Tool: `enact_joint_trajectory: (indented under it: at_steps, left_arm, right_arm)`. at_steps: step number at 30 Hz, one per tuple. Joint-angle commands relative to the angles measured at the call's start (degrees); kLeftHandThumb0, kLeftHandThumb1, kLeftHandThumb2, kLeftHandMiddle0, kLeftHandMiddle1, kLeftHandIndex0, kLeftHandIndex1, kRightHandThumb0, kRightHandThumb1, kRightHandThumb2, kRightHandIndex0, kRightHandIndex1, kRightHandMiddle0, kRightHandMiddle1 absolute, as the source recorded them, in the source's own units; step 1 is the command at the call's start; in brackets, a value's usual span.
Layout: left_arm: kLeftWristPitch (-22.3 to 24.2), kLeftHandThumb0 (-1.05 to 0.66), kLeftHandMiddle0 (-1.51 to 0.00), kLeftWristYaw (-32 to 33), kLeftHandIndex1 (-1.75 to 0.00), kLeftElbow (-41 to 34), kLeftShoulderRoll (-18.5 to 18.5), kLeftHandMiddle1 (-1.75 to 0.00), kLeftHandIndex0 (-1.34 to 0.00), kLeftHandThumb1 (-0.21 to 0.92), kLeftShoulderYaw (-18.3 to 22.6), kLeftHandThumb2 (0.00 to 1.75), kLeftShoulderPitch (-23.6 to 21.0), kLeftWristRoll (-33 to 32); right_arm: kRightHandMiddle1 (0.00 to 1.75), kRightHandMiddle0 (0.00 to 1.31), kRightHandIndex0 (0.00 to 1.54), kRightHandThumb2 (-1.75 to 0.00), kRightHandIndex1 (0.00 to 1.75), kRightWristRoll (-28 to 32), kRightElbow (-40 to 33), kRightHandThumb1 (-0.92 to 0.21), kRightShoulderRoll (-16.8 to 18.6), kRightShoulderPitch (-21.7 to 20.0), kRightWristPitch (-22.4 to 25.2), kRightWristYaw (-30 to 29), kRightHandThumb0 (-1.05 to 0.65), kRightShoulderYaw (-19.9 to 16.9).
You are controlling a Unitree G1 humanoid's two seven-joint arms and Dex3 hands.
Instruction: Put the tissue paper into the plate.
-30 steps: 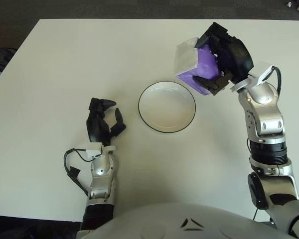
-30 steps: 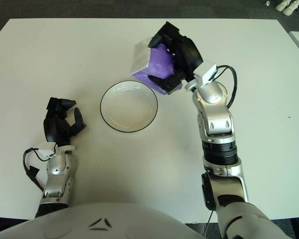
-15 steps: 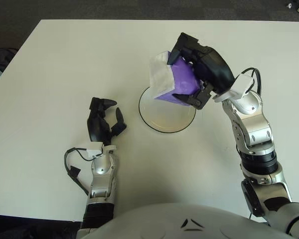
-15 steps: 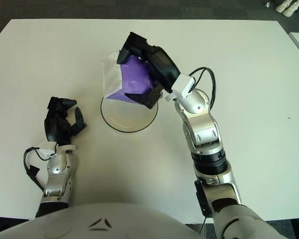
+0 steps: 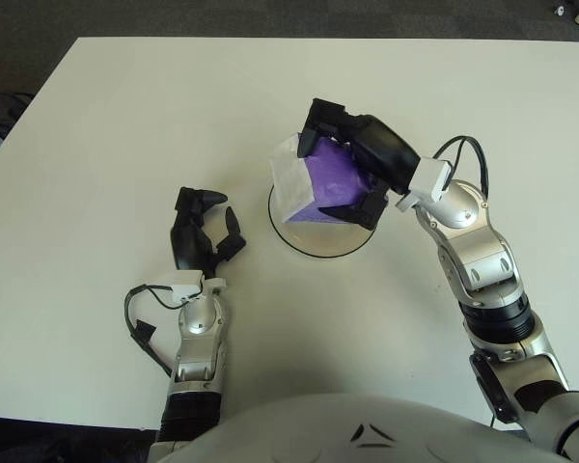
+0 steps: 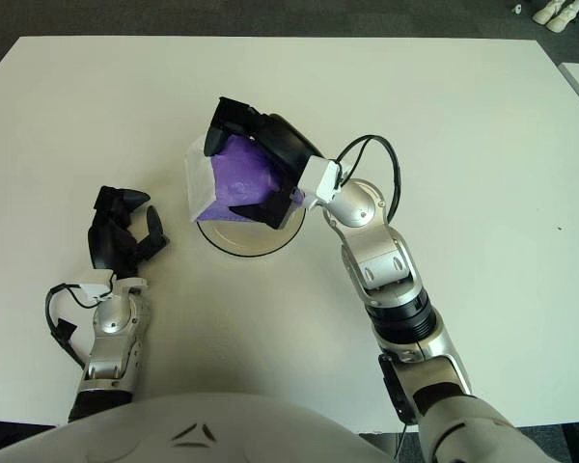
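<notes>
My right hand (image 5: 352,174) has its fingers clenched round the purple tissue pack (image 5: 323,183), tilted right over the plate (image 5: 320,243) so it drops inside the rim, while my left hand (image 5: 201,234) waits beside it, fingers relaxed.

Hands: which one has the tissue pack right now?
The right hand, clamped on the purple tissue pack over the plate. The left hand holds nothing, showing left of the plate.

A robot test lab: a bare white table (image 5: 125,125) fills the view, dark carpeted floor (image 5: 270,17) beyond its far edge and at its left corners.
</notes>
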Motion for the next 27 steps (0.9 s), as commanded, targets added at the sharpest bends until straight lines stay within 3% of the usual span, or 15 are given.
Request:
enact_joint_trajectory:
  at_steps: [1, 27]
  left_arm:
    - [3.7, -0.42, -0.62, 1.9, -1.75, 1.8, -3.3, -1.31, -0.45, 0.51, 0.0, 1.08, 3.3, 0.2]
    - [1.0, -0.43, -0.67, 0.0, -1.75, 1.3, -1.5, -1.43, -0.49, 0.47, -0.8, 1.14, 4.8, -1.5]
  right_arm:
    - [1.75, 0.64, 0.87, -1.72, 1.74, -1.3, -0.6, 0.03, -1.6, -0.6, -0.1, 1.6, 0.00, 0.8]
    - [1.75, 0.58, 0.84, -1.63, 1.71, -7.1, 5.0, -0.04, -3.1, -0.4, -6.9, 3.7, 0.00, 2.3]
